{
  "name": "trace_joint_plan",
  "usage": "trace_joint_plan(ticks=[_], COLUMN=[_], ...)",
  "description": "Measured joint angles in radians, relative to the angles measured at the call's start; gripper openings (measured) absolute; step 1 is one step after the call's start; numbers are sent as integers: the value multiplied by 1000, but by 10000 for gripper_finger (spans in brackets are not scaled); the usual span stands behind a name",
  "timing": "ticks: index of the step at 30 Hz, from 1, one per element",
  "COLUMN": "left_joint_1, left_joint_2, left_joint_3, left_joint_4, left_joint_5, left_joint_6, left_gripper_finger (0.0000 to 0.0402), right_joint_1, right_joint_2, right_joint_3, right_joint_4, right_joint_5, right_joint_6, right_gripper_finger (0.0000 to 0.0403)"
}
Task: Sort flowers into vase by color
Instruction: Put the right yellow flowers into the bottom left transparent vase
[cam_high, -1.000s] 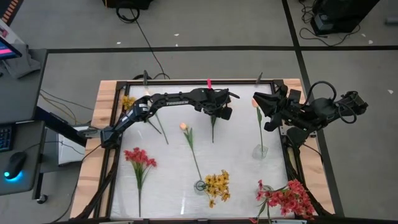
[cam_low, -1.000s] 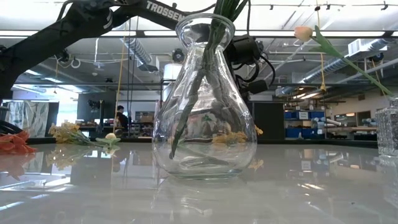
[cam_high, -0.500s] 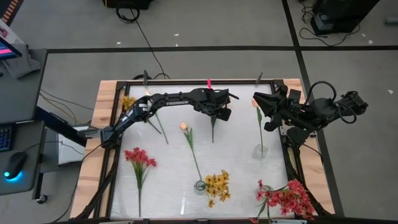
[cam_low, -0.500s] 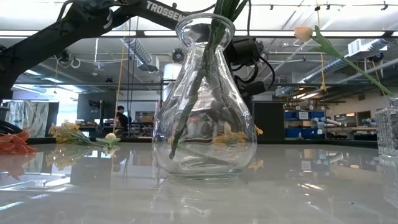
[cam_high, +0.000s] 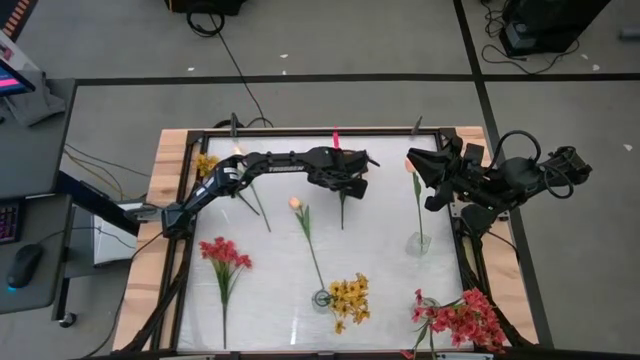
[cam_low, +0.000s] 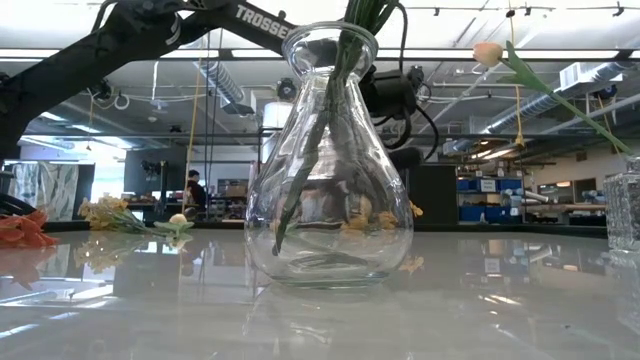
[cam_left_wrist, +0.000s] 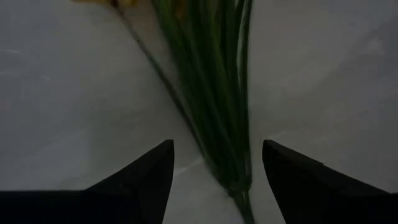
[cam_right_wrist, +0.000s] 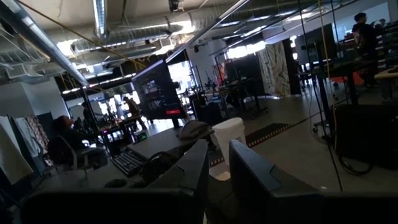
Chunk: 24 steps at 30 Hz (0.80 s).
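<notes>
Left gripper (cam_high: 345, 187) over a green stem (cam_high: 342, 208)
Fingers spread wide; the stem lies loose between them, trailing toward six o'clock.

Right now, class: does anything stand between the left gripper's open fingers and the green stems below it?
Nothing visible does. The left gripper is open, and the green stems run straight into the gap between its fingers on the white table.

Grey floor (cam_high: 330, 40) with dark tape lines all around the wood-edged table (cam_high: 165, 170) — cables trailing across it. Beyond the far edge it's an open workshop: exposed ducts (cam_right_wrist: 134, 40) and strip lights (cam_right_wrist: 99, 15) overhead, desks, monitors (cam_right_wrist: 155, 93), blue shelving (cam_low: 500, 195), and a person (cam_low: 192, 185) standing way back.
</notes>
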Motion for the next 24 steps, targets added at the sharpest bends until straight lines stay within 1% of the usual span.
trace_joint_plan(ticks=[8, 15, 24], left_joint_1=[0, -18, -17], left_joint_2=[15, 44, 46], left_joint_3=[2, 3, 3], left_joint_4=[29, 17, 20], left_joint_5=[0, -4, 0], left_joint_6=[-10, -13, -14], left_gripper_finger=[250, 250, 250], right_joint_1=[0, 0, 0], right_joint_2=[0, 0, 0], right_joint_3=[0, 0, 0], right_joint_4=[0, -3, -5], right_joint_5=[0, -3, -25], right_joint_6=[0, 0, 0], right_gripper_finger=[75, 75, 75])
